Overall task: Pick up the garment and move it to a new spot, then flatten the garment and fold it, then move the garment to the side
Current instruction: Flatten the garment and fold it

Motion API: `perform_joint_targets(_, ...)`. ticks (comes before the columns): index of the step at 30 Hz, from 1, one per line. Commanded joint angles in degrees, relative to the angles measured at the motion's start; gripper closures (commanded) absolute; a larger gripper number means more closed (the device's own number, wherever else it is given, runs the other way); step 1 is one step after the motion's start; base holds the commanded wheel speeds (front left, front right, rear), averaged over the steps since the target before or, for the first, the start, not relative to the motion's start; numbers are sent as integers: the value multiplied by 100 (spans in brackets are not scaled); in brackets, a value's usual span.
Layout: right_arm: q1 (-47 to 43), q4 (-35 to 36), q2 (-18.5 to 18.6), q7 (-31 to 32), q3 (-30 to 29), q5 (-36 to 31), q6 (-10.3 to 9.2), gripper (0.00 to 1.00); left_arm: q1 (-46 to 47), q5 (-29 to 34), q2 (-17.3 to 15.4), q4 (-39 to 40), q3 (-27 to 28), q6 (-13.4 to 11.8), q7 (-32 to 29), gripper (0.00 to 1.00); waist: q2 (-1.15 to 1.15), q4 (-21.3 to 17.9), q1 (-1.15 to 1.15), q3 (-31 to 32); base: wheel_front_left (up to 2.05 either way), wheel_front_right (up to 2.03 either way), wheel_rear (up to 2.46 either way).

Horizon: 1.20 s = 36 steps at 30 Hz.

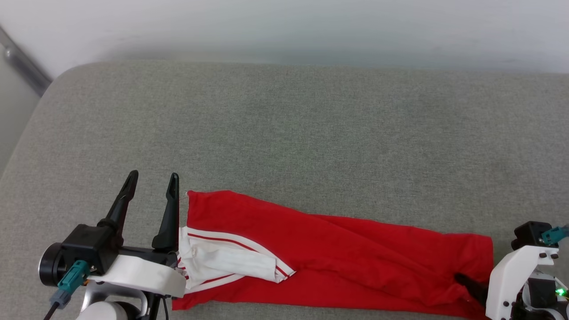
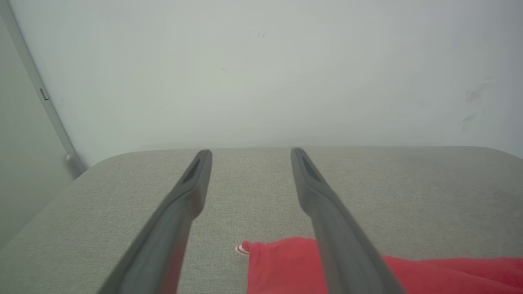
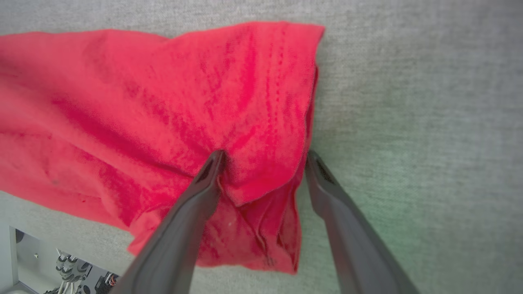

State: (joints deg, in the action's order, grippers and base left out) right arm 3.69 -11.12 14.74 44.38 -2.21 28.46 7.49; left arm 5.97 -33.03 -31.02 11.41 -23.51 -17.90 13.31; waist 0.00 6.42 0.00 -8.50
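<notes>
Across a grey upholstered cushion (image 1: 284, 133) set against a pale wall (image 1: 284, 31), with a grey metal rail (image 1: 24, 66) slanting down at the far left, the head view shows the garment (image 1: 338, 249) lying as a long, narrow red band along the near edge. Its white sleeve (image 1: 226, 260) with red stripes is folded over at the left end. The left gripper (image 1: 153, 174) stands at the lower left with its fingers spread and empty, the nearer one just beside the garment's left edge. The right gripper (image 1: 464, 282) shows at the lower right as one dark finger on the red cloth, the rest hidden behind its white wrist housing (image 1: 511, 275).

From the left wrist, the two fingers (image 2: 179, 212) reach apart over bare cushion toward the wall. A red corner of the garment, tipped with striped trim (image 2: 242, 248), lies low between them and passes under the right-hand finger.

From the right wrist, the fingers are parted wide over the garment's hem end. One finger (image 3: 196, 204) rests on the red cloth, the other sits just off its edge on the cushion, and a loose fold lies between them, unpinched. Cables (image 3: 69, 269) show past the cushion's edge at the lower left.
</notes>
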Motion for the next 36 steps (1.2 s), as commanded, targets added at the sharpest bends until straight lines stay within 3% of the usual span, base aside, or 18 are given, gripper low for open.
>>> perform_joint_targets(1,-44,-272,-164,207,125,94,0,0,91,30,11,-34,-28,25,-2,0,0,50,0,-47,0,0,0)
perform_joint_targets(2,-47,-313,-194,250,150,117,2,51,112,33,17,-48,-35,31,3,0,0,54,0,-46,0,0,0)
perform_joint_targets(3,-32,-324,-201,276,169,144,8,70,126,39,18,-64,-44,39,5,0,0,54,0,-39,0,0,0)
perform_joint_targets(4,-8,-327,-206,296,183,173,8,100,130,41,23,-84,-53,44,6,0,0,48,0,-19,0,0,0)
perform_joint_targets(15,245,-24,145,411,-49,260,-1,100,-111,98,-69,-153,-136,-77,-101,0,0,-162,0,460,0,0,0)
perform_joint_targets(24,276,185,389,897,-1418,-40,-1,100,-315,112,-127,-6,-174,-221,-191,0,0,-324,0,721,0,0,0)
perform_joint_targets(29,313,384,24,1577,-1995,-2,0,100,-372,108,-116,16,-206,-256,-188,0,0,-370,0,770,0,0,0)
perform_joint_targets(33,439,574,-735,2417,-2178,624,0,100,-399,101,-98,10,-242,-262,-190,0,0,-384,0,804,0,0,0)
perform_joint_targets(36,453,646,-1074,2969,-2227,1206,0,100,-372,101,-79,11,-288,-233,-214,0,0,-359,0,811,0,0,0)
